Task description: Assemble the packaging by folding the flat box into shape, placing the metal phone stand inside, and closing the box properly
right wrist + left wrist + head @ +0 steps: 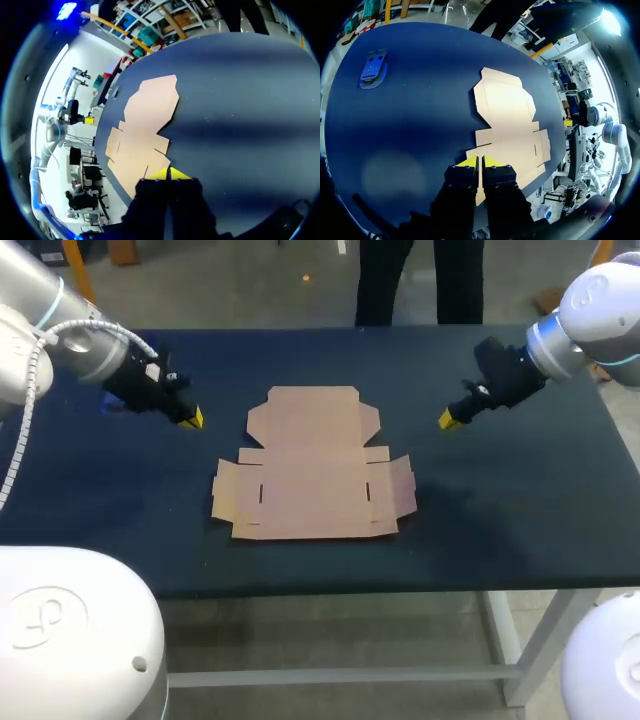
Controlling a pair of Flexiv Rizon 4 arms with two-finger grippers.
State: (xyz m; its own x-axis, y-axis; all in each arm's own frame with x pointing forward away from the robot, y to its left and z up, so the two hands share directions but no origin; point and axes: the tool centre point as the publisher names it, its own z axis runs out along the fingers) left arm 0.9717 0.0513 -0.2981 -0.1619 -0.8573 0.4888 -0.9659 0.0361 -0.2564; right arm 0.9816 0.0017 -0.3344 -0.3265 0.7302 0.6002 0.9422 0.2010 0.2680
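Flat box (312, 468) lying mid-tabletop (500, 500). Left hand (192, 418) at its 10 o'clock, right hand (447, 420) at 2 o'clock, both closed, empty. Blue stand (373, 70) farther out at 10 o'clock.

Robot lab / test cell. Shown by the rig: two grey-white industrial arms, left arm (60, 335) and right arm (590, 310), are set at either side of one dark blue tabletop (520, 520). The tabletop is carried on a bare white metal frame (535, 645). A ribbed white hose (22, 410) is run along the left arm. A flat cardboard box (312, 465) is laid square in the middle.
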